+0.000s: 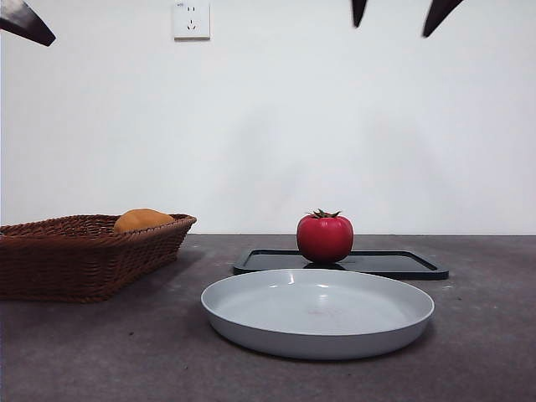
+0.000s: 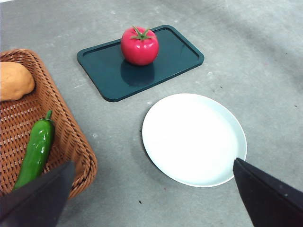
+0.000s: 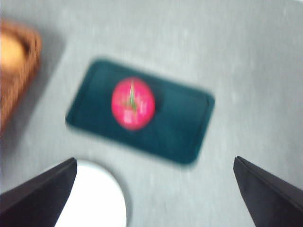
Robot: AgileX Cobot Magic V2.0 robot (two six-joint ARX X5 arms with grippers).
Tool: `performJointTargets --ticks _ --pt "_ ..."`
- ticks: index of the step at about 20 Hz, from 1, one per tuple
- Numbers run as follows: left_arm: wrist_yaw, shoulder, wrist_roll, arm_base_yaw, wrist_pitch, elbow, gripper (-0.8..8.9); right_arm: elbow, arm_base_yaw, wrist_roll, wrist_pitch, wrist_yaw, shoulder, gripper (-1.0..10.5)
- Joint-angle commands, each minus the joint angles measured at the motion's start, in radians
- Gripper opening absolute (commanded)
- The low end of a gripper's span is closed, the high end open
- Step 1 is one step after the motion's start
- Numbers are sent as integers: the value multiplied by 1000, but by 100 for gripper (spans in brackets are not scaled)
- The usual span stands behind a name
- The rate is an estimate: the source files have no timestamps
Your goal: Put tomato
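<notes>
The red tomato (image 1: 324, 238) with a green stem stands near the middle of a dark tray (image 1: 394, 265), behind the white plate (image 1: 251, 310). The left wrist view shows the tomato (image 2: 139, 46) on the tray (image 2: 180, 56) with the plate (image 2: 156, 137) nearer. High above the table, my left gripper (image 2: 151, 201) is open and holds nothing. My right gripper (image 3: 154, 194) hangs open high over the tray (image 3: 189, 137), with the tomato (image 3: 133, 103) blurred below it. Its two black tips (image 1: 394, 15) show at the top of the front view.
A wicker basket (image 1: 50, 260) at the left holds an orange round fruit (image 1: 142, 220) and a green pepper (image 2: 35, 149). A wall socket (image 1: 191, 20) sits on the white wall behind. The other arm's black tip (image 1: 25, 23) shows at the top left corner.
</notes>
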Motion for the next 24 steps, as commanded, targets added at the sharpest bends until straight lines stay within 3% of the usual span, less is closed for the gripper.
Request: performJointTargets --ticks 1,6,13,16,20,24 --pt "-6 5 15 -5 8 9 626 -114 14 -10 -80 4 -88 660" --pt "-6 5 15 -5 8 9 626 -424 66 -10 -31 40 -330 660" --pt "-6 5 15 -5 8 9 626 -1017 229 -10 448 -29 -724 660" --pt "-6 5 15 -5 8 9 626 -1236 280 85 621 -18 -888 660" --pt "-6 5 15 -5 8 9 626 -1382 298 119 676 142 -1037 660" --pt "-6 5 15 -5 8 9 626 -1412 298 118 669 161 -1121 660"
